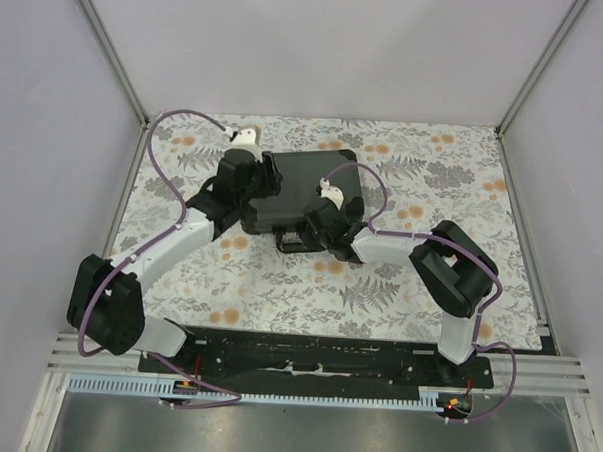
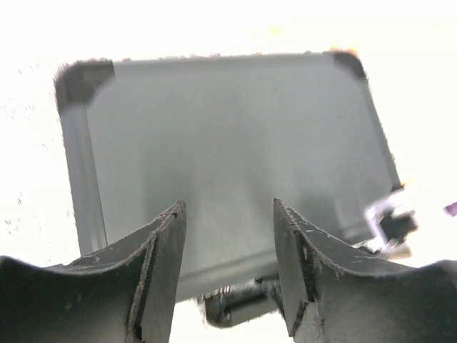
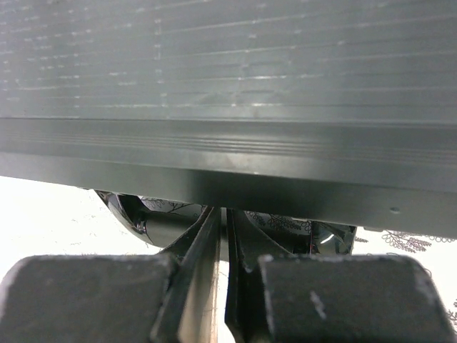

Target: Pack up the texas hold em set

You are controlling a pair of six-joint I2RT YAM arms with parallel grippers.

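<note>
The texas hold em set shows only as its dark grey briefcase (image 1: pixel 308 181), lying flat with the lid down on the floral cloth; the chips, cards and dice are hidden. In the left wrist view the case (image 2: pixel 228 136) fills the frame, with black corners and its handle (image 2: pixel 239 304) at the near edge. My left gripper (image 1: pixel 268 182) (image 2: pixel 228 206) hovers open over the lid's left part, holding nothing. My right gripper (image 1: pixel 303 236) (image 3: pixel 223 212) is shut. Its tips sit at the case's front edge (image 3: pixel 228 179), just over the black handle (image 3: pixel 153 221).
The floral tablecloth (image 1: pixel 279 285) covers the table around the case. Grey walls with metal corner posts (image 1: pixel 109 47) close in three sides. The black base plate (image 1: pixel 316 357) runs along the near edge.
</note>
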